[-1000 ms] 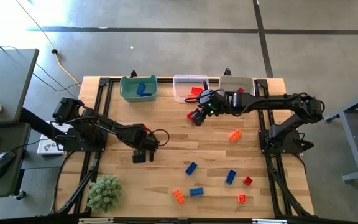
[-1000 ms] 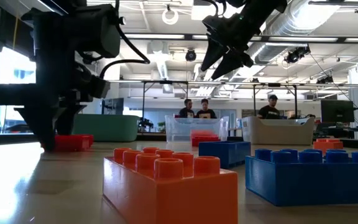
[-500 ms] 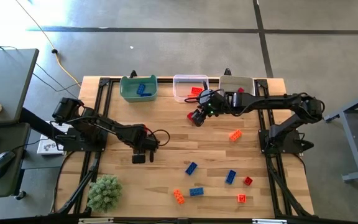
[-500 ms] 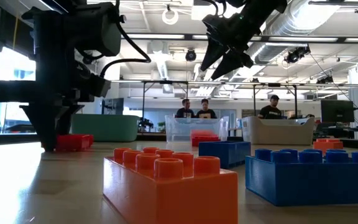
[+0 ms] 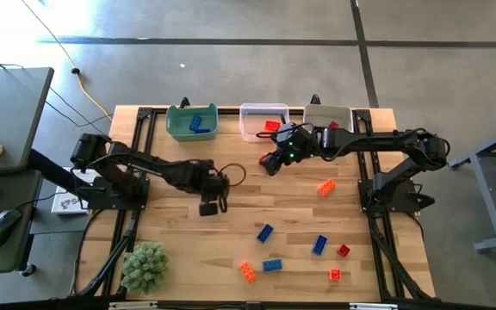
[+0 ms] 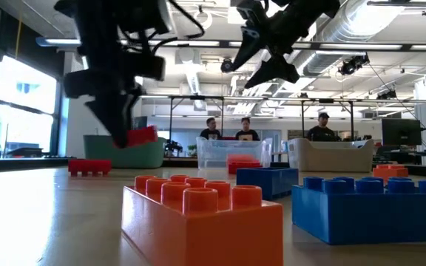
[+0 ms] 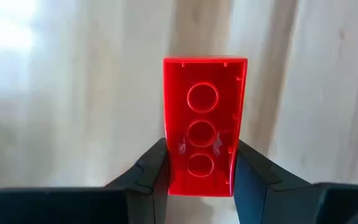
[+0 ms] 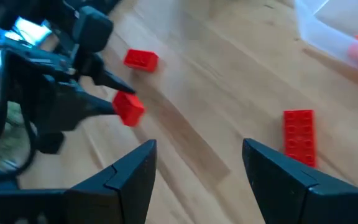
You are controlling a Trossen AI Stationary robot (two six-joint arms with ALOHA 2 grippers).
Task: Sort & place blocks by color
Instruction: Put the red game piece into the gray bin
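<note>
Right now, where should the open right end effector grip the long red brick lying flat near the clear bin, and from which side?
Grip the long red brick across its two long side walls, mid-length, coming straight down. It lies flat, studs up, with bare table around it, so the right end effector can likely span its narrow width.

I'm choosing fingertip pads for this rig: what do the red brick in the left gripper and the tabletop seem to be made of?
The red brick held in the left gripper looks like hard moulded plastic, glossy: its hollow underside shows round tubes and bright reflections. The tabletop looks like light wood planks, smooth with a slight sheen; grain lines and board seams show.
</note>
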